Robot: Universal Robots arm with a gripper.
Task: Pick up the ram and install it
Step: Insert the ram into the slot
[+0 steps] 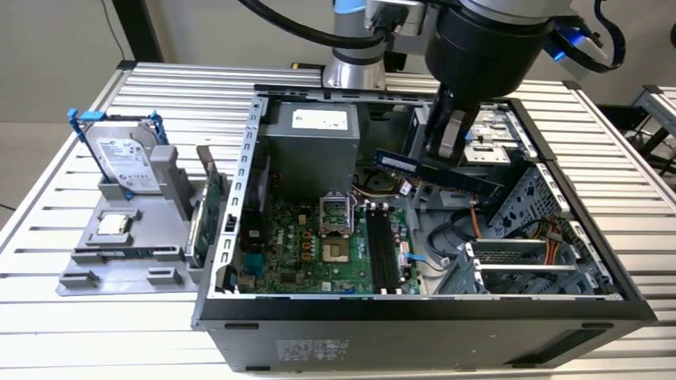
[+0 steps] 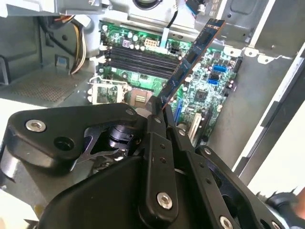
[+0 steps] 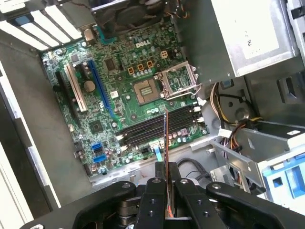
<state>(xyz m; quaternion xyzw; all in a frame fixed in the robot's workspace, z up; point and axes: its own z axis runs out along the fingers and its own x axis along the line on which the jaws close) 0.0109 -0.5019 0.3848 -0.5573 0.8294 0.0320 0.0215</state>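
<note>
While the tool (image 3: pixel 166 177) grips it | ram (image 3: pixel 166 138) hangs above motherboard slots (image 3: pixel 155 128)

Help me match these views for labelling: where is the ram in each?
Exterior view: the ram, slanted in the gripper above the open case.
Second wrist view: the ram slants from the gripper across the motherboard.
First wrist view: edge-on, a thin line over the memory slots.
Shared landmark: the CPU socket.

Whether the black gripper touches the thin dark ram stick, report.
Touching: second wrist view shows the black gripper pinching the thin dark ram stick.
</note>
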